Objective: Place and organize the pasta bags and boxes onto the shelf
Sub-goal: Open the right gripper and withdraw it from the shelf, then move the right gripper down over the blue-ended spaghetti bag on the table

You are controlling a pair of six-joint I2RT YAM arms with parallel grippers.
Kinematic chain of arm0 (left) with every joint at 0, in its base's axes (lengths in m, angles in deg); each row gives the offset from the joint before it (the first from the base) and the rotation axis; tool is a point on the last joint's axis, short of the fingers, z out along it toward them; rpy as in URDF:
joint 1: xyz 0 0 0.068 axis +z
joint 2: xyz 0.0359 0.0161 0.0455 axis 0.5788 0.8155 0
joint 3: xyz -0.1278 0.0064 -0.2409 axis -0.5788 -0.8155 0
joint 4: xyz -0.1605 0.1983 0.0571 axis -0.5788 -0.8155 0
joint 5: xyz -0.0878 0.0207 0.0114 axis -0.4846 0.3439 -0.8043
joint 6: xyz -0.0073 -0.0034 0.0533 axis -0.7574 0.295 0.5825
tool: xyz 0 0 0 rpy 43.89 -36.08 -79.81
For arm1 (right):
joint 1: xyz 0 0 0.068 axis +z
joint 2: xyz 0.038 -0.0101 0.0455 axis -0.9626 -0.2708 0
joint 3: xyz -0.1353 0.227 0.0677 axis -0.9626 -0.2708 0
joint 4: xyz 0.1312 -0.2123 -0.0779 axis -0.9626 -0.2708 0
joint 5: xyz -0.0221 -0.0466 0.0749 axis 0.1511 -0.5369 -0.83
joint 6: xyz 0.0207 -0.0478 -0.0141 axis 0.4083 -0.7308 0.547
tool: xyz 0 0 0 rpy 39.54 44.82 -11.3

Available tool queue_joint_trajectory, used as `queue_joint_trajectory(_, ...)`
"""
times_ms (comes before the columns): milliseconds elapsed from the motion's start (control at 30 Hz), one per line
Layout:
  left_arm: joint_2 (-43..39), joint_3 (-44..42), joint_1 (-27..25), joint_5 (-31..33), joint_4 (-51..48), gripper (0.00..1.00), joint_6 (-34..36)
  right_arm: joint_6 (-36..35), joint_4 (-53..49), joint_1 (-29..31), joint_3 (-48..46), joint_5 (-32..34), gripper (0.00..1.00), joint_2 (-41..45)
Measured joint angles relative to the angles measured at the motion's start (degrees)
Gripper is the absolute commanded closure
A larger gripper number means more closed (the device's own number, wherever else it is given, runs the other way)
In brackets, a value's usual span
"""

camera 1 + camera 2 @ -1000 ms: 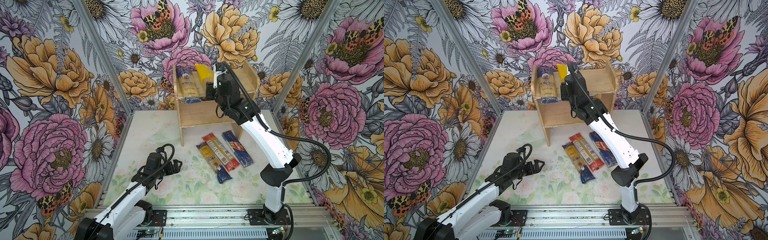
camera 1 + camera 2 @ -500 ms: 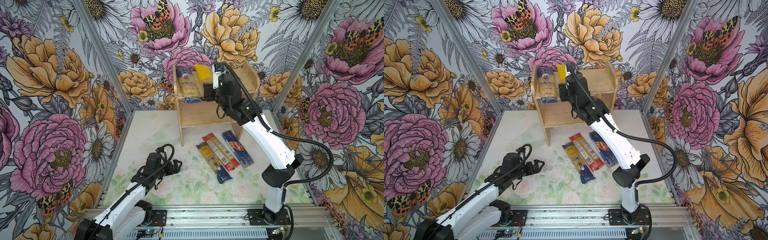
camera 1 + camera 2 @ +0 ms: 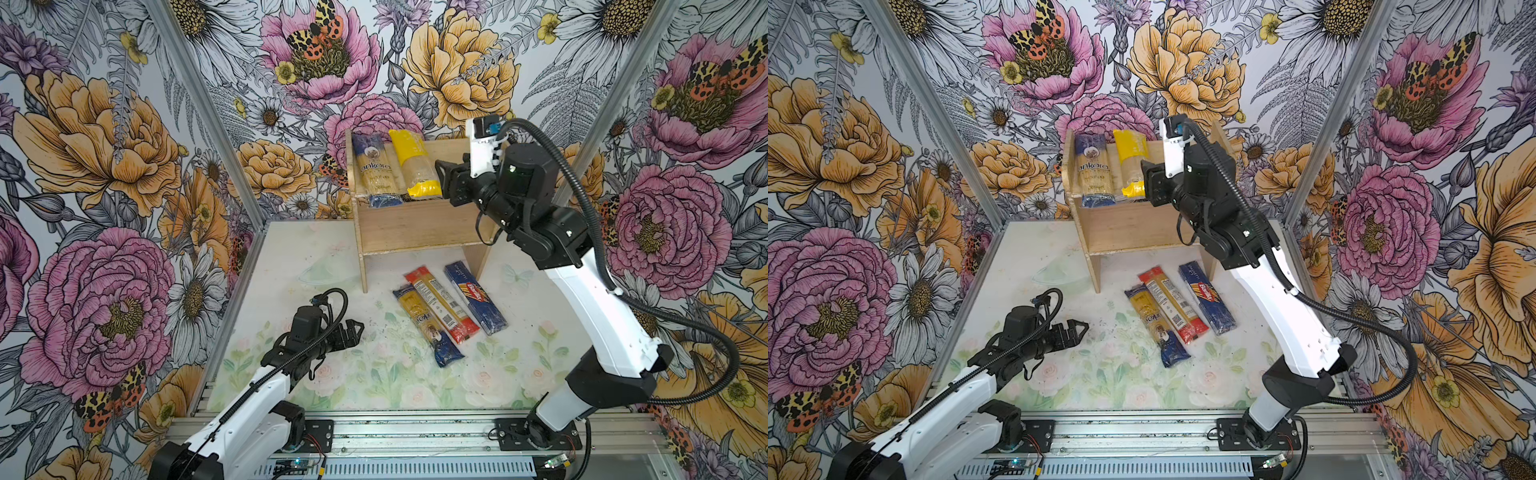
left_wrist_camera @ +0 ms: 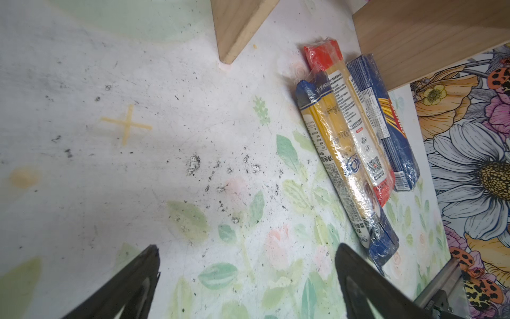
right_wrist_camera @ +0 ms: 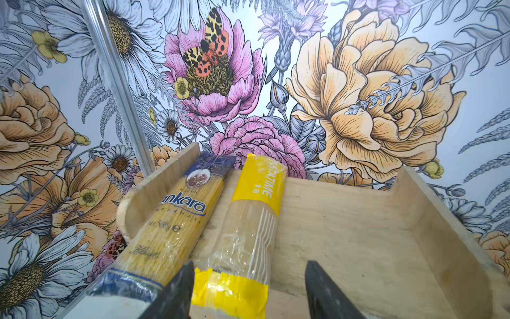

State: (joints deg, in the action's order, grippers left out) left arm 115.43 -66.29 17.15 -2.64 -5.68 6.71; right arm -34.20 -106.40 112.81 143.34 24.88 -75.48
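Step in hand, as judged: release of the yellow-ended bag (image 3: 413,164) on the shelf (image 3: 415,228).

1. The right gripper (image 3: 441,179) stands at the front edge of the upper tier. Its jaws are parted wider than the bag's near end, with a visible gap on one side. It holds nothing.
2. The left gripper (image 3: 353,331) hovers low over the table (image 3: 332,257), jaws spread wide and empty. It is well apart from the packs.
3. The "ankara" bag (image 3: 376,170) lies lengthwise against one side panel, with the yellow-ended bag just beside it. Packing from that panel outward leaves the remaining width of the tier bare, probably for the other packs. Both near ends overhang the front edge.

Count:
- Packs on the shelf: two, both on the upper tier.
- Packs on the table: three, lying side by side in front of the shelf. These are the slimmer blue-ended bag (image 3: 426,324), the red-ended pack (image 3: 442,305) and the "Barilla" pack (image 3: 476,297).
- Packs in total: five.
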Motion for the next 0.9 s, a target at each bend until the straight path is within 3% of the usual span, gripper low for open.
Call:
queue_joint_trajectory(333, -1.57, 0.33, -0.02, 0.0, -1.49, 0.01, -0.04, 1.14, 0.28, 0.0, -25.83, -11.58, 0.35, 18.99)
queue_joint_trajectory(600, -3.3, 0.37, -0.37, 0.02, -2.38, 0.01, -1.11, 4.02, -0.57, 0.0, -42.34, -17.66, 0.34, 26.86)
queue_joint_trajectory(633, -3.63, 0.37, -0.55, 0.04, -2.51, 0.01, -1.42, 4.55, -0.5, 0.0, -44.06, -18.38, 0.06, 27.41)
queue_joint_trajectory(667, -3.93, 0.37, -0.76, 0.04, -2.54, 0.01, -1.6, 5.4, -0.5, 0.0, -45.79, -19.02, 0.01, 27.8)
queue_joint_trajectory(900, -4.96, 0.37, -1.66, 0.24, -2.58, 0.01, -2.67, 8.22, -0.15, 0.02, -58.45, -21.46, 0.04, 27.91)
